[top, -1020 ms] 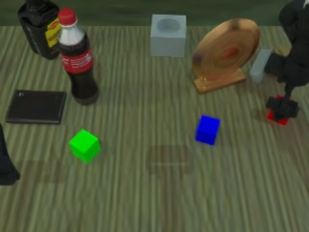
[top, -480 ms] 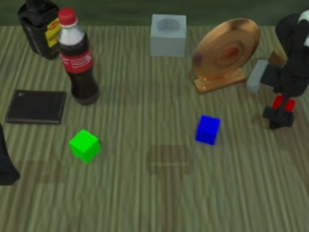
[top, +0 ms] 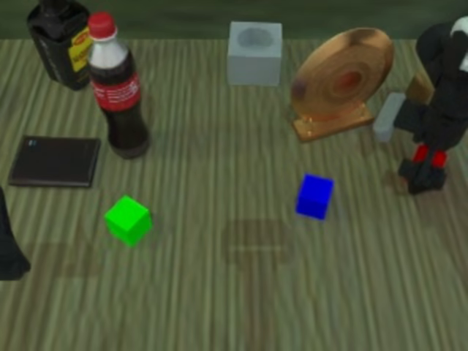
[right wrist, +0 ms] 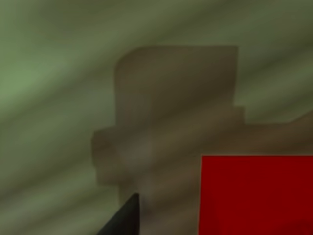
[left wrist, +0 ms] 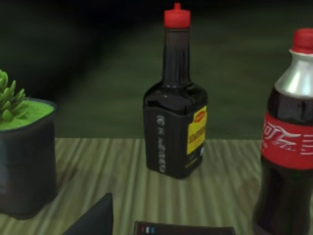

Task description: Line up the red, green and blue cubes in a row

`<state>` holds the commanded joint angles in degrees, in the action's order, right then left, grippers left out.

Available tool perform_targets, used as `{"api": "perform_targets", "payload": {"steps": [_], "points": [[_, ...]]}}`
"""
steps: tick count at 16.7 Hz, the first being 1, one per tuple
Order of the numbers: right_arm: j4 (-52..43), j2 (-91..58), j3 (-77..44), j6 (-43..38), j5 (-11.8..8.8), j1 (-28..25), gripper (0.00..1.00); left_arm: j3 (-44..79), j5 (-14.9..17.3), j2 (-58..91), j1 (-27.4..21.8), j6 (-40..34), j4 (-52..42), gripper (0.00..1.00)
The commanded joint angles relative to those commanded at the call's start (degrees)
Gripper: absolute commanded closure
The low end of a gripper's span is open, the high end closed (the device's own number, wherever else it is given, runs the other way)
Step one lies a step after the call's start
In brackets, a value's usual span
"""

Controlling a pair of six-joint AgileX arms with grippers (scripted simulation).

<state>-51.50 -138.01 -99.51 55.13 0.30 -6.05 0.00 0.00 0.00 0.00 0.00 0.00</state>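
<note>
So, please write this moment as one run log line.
right gripper: beside red cube, not holding it, table's right | left arm: parked, left edge | green cube, blue cube: on table, apart

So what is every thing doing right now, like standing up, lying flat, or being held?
red cube: resting on the table beside the right gripper
green cube: resting on the table, untouched
blue cube: resting on the table, untouched
cola bottle: upright, cap on
sauce bottle: upright, cap on
round wooden plate: propped on its stand
black book: lying flat, closed
left arm: parked at the table's left edge
</note>
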Motion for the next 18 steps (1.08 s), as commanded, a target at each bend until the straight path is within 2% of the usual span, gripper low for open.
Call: {"api": "perform_targets", "payload": {"steps": [4,5,12,18], "points": [[0.0,0.0,0.0,0.0,0.0,0.0,0.98,0.0,0.0,0.0,0.0,0.0,0.0,0.0],[0.0,0.0,0.0,0.0,0.0,0.0,1.0,0.0,0.0,0.0,0.0,0.0,0.0,0.0],[0.0,0.0,0.0,0.0,0.0,0.0,1.0,0.0,0.0,0.0,0.0,0.0,0.0,0.0],[-8.22,4.21,-4.19,-0.8,-0.52,-0.14,1.0,0.0,0.0,0.0,0.0,0.0,0.0,0.0]]}}
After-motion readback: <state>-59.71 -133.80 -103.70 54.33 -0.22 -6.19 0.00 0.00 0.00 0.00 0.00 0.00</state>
